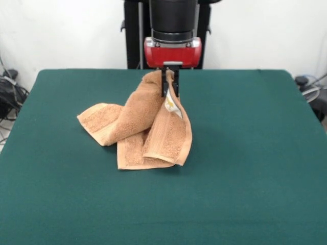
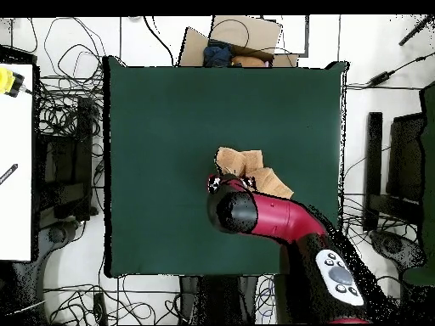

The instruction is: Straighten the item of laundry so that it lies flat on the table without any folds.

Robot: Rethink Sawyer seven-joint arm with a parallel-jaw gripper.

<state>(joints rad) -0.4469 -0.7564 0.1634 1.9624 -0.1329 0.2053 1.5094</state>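
Note:
The orange-tan terry towel (image 1: 148,125) is bunched and folded, with its top pulled up off the green table (image 1: 245,168) and its lower folds resting on the cloth. My gripper (image 1: 171,81) is shut on the towel's raised upper edge, near the white tag (image 1: 173,108), and holds it above the table's far middle. In the overhead view the red arm (image 2: 272,219) covers the gripper and part of the towel (image 2: 246,170); the table (image 2: 170,127) shows around them.
Cables and equipment (image 2: 59,144) lie on the floor beside the table. A cardboard box (image 2: 238,38) sits beyond the far edge in the overhead view. The black pedestal (image 1: 135,35) stands behind the table.

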